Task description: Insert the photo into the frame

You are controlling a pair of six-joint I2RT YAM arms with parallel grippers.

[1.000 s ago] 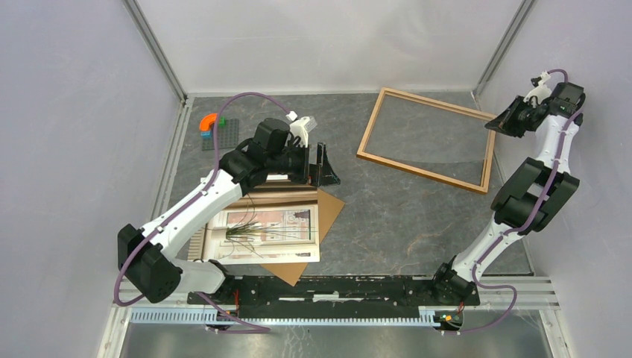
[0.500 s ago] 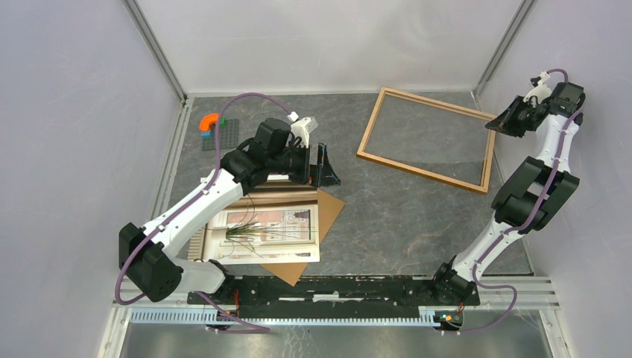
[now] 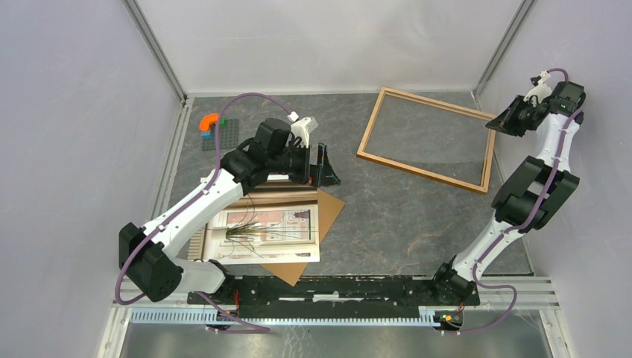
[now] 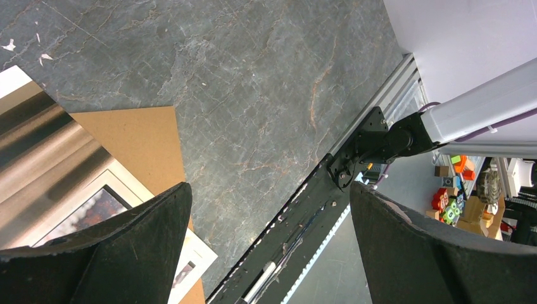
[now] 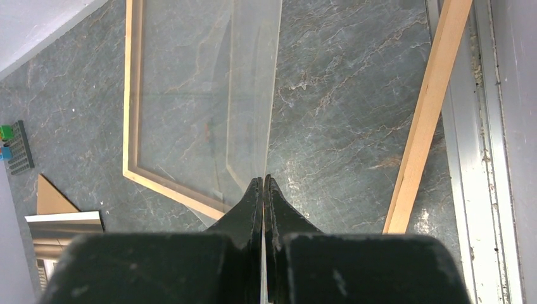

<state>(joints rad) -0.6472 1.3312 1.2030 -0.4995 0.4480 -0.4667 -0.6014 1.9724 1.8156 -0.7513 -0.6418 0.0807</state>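
Note:
The light wood frame (image 3: 426,139) lies flat at the back right of the table. My right gripper (image 3: 498,123) is at its right edge, shut on a clear pane (image 5: 253,95) that stands tilted over the frame. The frame's rails (image 5: 430,114) show on both sides in the right wrist view, with the gripper (image 5: 263,180) pinching the pane's edge. The photo (image 3: 264,233) lies on a brown backing board (image 3: 328,209) at the front left. My left gripper (image 3: 322,165) is open and empty above the board's far corner. The left wrist view shows it (image 4: 269,190) beside the board (image 4: 139,136).
A dark block plate (image 3: 220,133) with an orange arch (image 3: 208,120) sits at the back left. Enclosure walls stand close on the left, back and right. The black mounting rail (image 3: 335,287) runs along the near edge.

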